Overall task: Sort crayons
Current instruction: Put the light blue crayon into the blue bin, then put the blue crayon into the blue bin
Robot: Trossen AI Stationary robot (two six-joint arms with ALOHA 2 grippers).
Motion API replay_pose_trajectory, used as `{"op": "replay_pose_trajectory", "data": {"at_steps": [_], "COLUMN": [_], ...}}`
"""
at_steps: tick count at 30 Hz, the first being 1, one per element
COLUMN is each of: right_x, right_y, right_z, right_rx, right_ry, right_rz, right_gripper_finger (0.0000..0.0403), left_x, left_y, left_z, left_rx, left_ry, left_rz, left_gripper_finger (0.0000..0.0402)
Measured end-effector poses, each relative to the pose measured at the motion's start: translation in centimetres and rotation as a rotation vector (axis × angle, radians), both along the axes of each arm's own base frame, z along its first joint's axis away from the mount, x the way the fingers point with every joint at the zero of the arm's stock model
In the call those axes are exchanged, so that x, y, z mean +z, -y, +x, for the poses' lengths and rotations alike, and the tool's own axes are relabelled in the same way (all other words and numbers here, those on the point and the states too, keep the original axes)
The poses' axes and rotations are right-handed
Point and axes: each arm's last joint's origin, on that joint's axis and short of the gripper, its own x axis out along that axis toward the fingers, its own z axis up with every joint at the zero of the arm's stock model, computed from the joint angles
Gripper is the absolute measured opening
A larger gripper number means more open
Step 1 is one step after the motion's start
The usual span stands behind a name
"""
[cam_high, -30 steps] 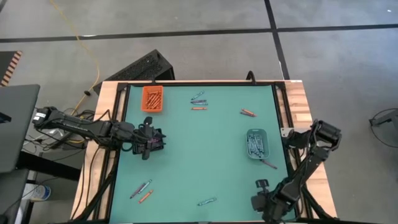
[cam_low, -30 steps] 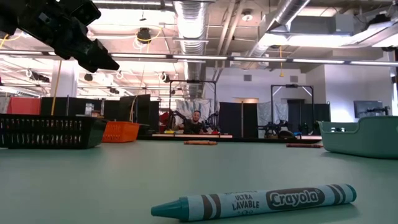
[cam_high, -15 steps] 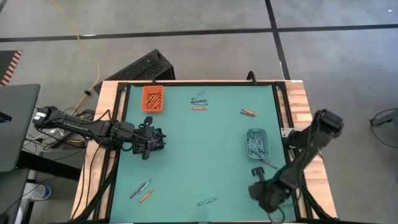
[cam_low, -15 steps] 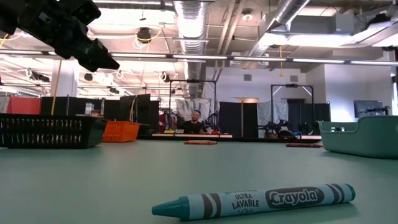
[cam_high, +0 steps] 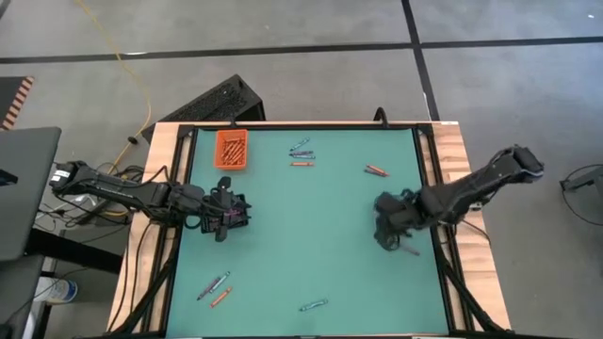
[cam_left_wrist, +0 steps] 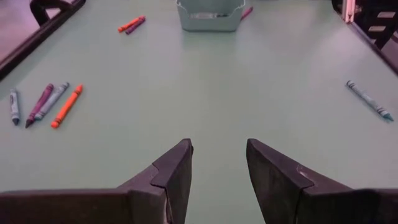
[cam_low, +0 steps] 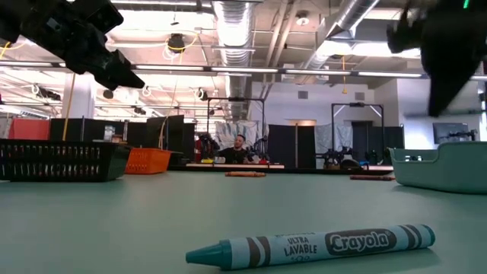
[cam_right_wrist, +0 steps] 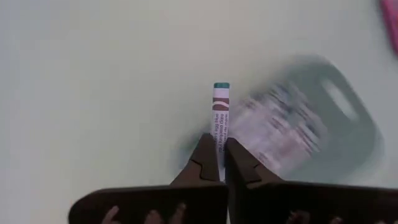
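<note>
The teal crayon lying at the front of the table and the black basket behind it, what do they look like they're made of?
The teal crayon with the printed label looks like wax in a matte paper wrapper: the bare tip is smooth, and the sleeve carries printed lettering and striped bands. The black slotted basket is probably moulded plastic, judging by its even ribbed lattice walls, though coated wire can't be ruled out.

i'm seeing open mat mid-table (cam_high: 301,226); orange tray (cam_high: 232,149) blocking far-left corner, right gripper (cam_high: 384,226) hanging over teal tray (cam_left_wrist: 209,16).

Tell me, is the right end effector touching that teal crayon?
Not touching. The right wrist view shows the right end effector shut on a different crayon, which sticks out from between its fingers.
</note>
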Motion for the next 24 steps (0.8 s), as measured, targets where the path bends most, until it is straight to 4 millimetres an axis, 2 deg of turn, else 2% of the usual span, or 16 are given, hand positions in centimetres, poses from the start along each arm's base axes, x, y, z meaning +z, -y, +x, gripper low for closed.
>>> {"op": "replay_pose_trajectory", "data": {"at_steps": [3,8,17,24], "right_x": [-1.4,-3.1,-4.0,-3.9], "right_y": [1.4,2.6,3.7,3.8], "right_z": [-0.4,-0.4,0.1,0.1], "right_rx": [-0.181,-0.394,-0.443,-0.368], "right_ry": [-0.058,-0.103,-0.147,-0.159], "right_rz": [0.079,0.091,0.037,0.027], "right_gripper_finger": [0.0003,0.0019,0.0058,0.0069], "left_x": [-0.2,-0.3,-0.2,-0.1], "left_y": [0.0,0.0,-0.1,-0.1], "left_z": [-0.1,-0.1,-0.1,0.0], "left_rx": [0.004,0.015,0.035,0.048], "left_ry": [-0.024,-0.027,-0.018,-0.005], "left_rz": [-0.006,-0.008,-0.031,-0.029], "left_gripper_finger": [0.0141,0.0141,0.0141,0.0141]}}
